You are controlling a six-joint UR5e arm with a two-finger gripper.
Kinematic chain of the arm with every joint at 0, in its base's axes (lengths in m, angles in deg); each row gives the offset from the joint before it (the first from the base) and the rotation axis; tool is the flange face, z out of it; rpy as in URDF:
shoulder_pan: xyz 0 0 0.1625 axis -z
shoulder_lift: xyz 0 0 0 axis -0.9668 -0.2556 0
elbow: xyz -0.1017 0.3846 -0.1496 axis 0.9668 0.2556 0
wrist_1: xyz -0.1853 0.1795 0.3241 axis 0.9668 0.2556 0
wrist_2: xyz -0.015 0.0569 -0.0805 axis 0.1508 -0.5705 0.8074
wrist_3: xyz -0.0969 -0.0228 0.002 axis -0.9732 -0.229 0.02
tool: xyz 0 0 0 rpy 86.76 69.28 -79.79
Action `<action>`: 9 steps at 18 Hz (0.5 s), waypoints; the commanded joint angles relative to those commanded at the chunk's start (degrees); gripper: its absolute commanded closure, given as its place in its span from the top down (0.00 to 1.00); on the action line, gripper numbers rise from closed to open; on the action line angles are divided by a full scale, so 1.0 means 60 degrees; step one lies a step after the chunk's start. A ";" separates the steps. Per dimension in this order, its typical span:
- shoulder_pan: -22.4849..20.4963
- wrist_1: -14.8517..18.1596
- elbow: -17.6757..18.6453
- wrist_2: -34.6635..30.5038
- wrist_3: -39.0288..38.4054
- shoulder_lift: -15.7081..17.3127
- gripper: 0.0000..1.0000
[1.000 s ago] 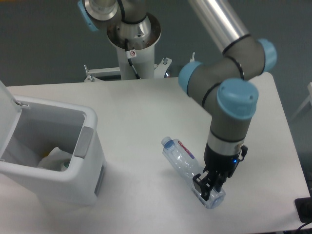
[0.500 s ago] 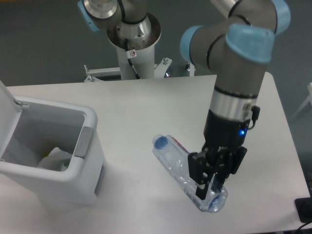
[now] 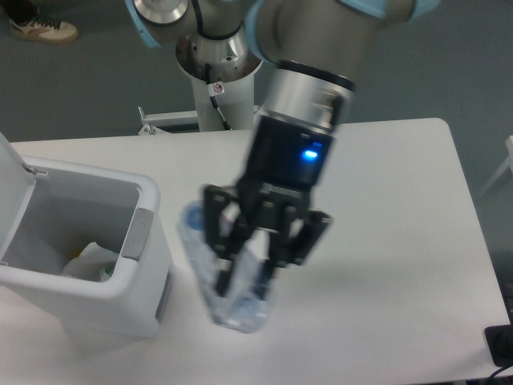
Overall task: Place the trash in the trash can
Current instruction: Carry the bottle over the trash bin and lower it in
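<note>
Gripping the clear bottle [image 3: 210,273] near its lower end, my tool [image 3: 244,285] had its two fingers [image 3: 224,275] closed across the plastic, and the bottle hung tilted just right of the trash can [image 3: 88,301], its blue cap [image 3: 192,215] up and nearest the can's grey latch tab [image 3: 137,233]. Motion blurred the bottle, but its bottom was well clear of the bench. I judged the bottle nearly empty, so very light, but thin-walled and slick: it would dent under a hard squeeze and could swing or slide round in the fingers, held so far from its middle. A hold nearer the middle of the body would have been steadier; the smooth label was no better for grip. The can stood open with its lid [image 3: 14,172] raised at the left, and the white paper wad [image 3: 88,261] already lay inside, so only the bottle remained.
</note>
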State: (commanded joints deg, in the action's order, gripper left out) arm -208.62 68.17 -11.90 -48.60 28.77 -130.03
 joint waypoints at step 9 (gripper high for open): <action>0.1421 -0.0030 0.1054 -0.0102 0.1609 0.0147 0.33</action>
State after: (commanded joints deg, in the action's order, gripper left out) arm -200.09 67.98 -5.58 -49.21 38.43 -129.15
